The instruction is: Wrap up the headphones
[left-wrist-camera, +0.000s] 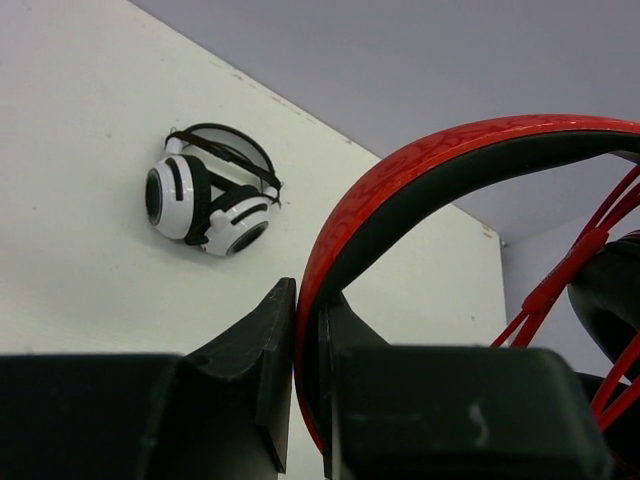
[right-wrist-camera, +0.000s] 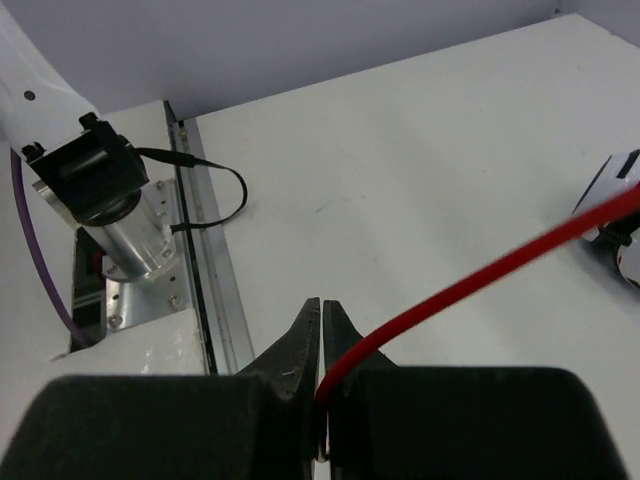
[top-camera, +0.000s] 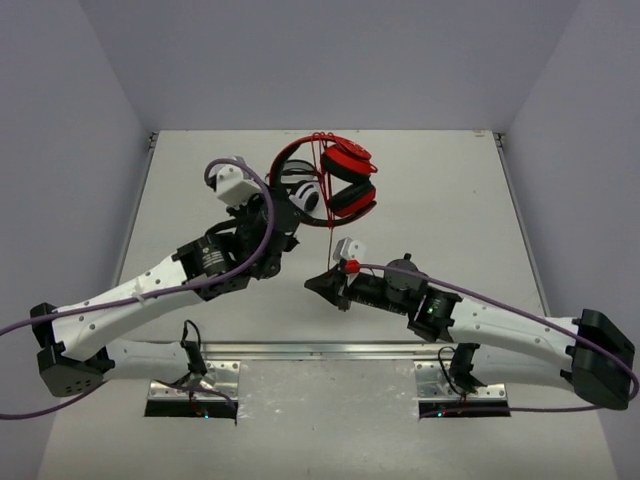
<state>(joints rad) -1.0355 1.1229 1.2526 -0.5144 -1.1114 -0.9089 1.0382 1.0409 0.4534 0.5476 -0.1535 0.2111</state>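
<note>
The red headphones (top-camera: 345, 175) hang above the back middle of the table. My left gripper (top-camera: 283, 190) is shut on their red-and-black headband (left-wrist-camera: 420, 165), which runs up between the jaws of my left gripper (left-wrist-camera: 308, 295) in the left wrist view. Loops of the thin red cable (left-wrist-camera: 570, 270) cross the ear cups. One strand of the cable (top-camera: 331, 220) drops straight down to my right gripper (top-camera: 314, 283), which is shut on it. In the right wrist view the cable (right-wrist-camera: 480, 275) leaves my right gripper (right-wrist-camera: 322, 310) toward the upper right.
White-and-black headphones (left-wrist-camera: 210, 205) lie on the table under the red pair, also visible from above (top-camera: 306, 196). A metal rail (right-wrist-camera: 215, 300) and the left arm's base (right-wrist-camera: 105, 195) lie along the near edge. Grey walls enclose the table.
</note>
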